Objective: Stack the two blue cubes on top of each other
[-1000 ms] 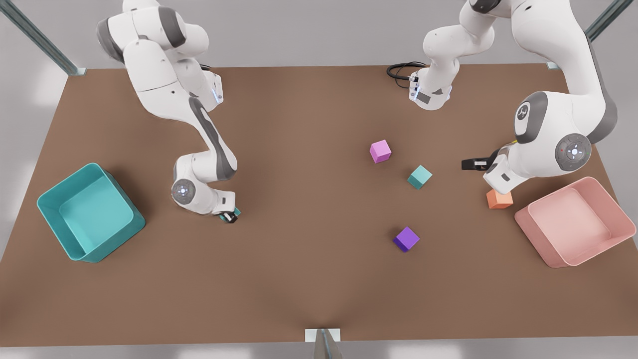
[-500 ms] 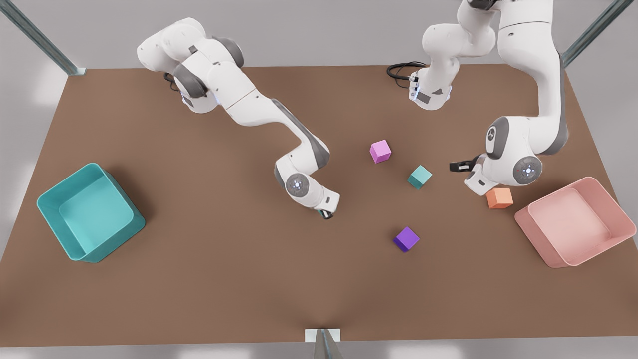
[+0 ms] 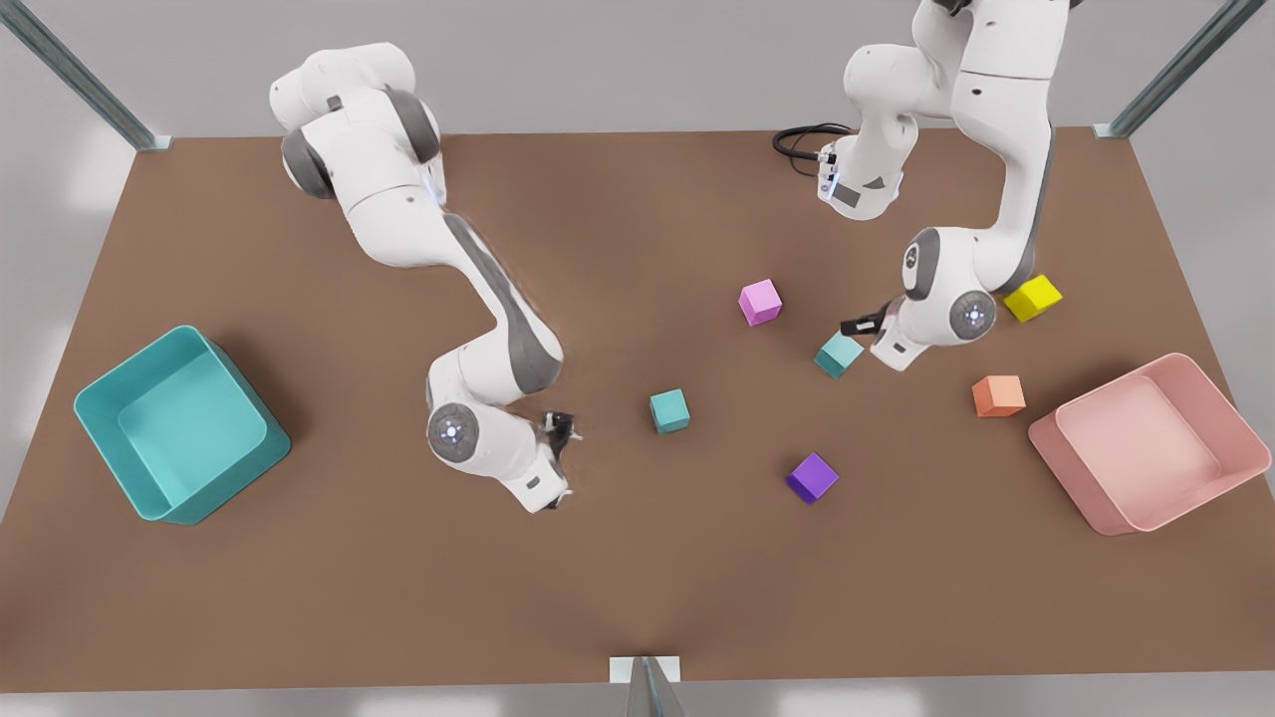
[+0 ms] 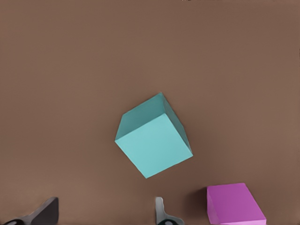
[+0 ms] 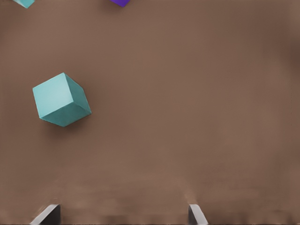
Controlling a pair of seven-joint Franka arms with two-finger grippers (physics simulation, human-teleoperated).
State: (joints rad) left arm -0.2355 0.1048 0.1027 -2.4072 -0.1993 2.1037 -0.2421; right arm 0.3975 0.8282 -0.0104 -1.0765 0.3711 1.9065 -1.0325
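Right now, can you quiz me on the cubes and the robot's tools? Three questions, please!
1. True or false: one blue cube lies on the table apart from the other blue cube.
2. The right tool is: A) holding a cube; B) open, near the first blue cube; C) inside a bin.
3. Fill in: the left tool, open, looks down on the other blue cube and a ___ cube.

Key: 1 true; 2 B; 3 pink.

A teal bin (image 3: 149,468) sits at the front view's left on the brown table (image 3: 637,597), a pink bin (image 3: 1175,498) at its right. Pink (image 3: 760,302), purple (image 3: 812,478), orange (image 3: 998,396) and yellow (image 3: 1033,297) cubes lie apart between them.
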